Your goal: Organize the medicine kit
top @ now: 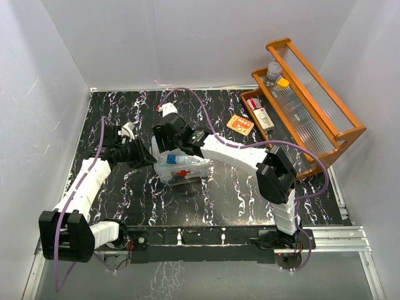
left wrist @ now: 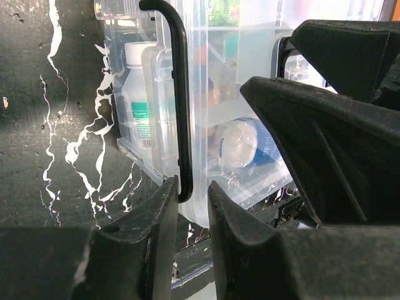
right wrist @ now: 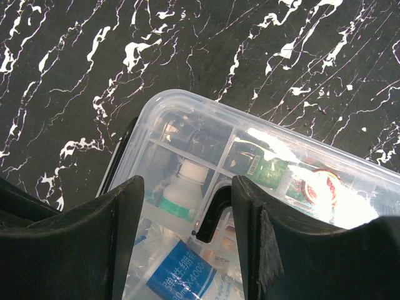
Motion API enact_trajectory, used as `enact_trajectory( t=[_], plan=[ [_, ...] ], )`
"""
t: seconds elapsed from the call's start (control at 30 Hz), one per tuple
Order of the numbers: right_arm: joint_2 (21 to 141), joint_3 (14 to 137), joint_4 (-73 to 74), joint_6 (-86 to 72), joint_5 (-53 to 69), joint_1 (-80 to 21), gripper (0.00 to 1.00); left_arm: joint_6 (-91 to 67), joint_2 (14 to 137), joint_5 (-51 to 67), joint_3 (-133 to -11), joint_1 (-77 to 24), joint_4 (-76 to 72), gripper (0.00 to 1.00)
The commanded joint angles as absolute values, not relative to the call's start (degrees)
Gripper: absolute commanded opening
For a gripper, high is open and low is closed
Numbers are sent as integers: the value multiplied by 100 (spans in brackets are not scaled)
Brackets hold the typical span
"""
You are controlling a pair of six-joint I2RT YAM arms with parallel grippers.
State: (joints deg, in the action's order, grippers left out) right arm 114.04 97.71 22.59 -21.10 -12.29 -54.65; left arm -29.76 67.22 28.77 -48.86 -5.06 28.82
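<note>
Clear medicine kit [top: 181, 169], one, black handle [left wrist: 181, 94]; left pincer [left wrist: 190, 187] narrowly open at side latch, right pincer [right wrist: 187, 184] open over kit

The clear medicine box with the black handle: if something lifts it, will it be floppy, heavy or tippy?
The medicine kit looks like moulded hard plastic, so probably stiff. It holds a bottle and other items, so likely fairly heavy for its size. Lifted by the thin black handle, it might swing or tilt.
</note>
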Motion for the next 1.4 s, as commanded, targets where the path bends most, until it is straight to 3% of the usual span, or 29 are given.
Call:
enact_trajectory(
  t=[0.0,0.43,0.6,0.7,1.0,1.2,1.37],
  plan=[
    [11795,9500,3112,-2284,-966,-5502,56,-2901,6792,2785,-5031,-632,3218,24],
    [11166,10211,3278,-2530,-1390,-5263,56,-2606,6787,2002,-6048,-633,3555,68],
    [9938,9088,2961,-2895,-2674,-5220,58,-2226,6408,1666,-6490,-633,3701,75],
    [8955,8111,2711,-3025,-3188,-5178,59,-2108,5938,1603,-6439,-633,3544,97],
    [6053,5887,2449,-2775,-4014,-5141,62,-2054,4535,1663,-6173,-633,3333,99],
    [4633,5680,2873,-2733,-4625,-5142,63,-2250,3461,1215,-6092,-632,3365,99],
    [4118,6020,3352,-2693,-5163,-5139,64,-2233,3001,714,-6475,-633,3655,99]
  ],
)
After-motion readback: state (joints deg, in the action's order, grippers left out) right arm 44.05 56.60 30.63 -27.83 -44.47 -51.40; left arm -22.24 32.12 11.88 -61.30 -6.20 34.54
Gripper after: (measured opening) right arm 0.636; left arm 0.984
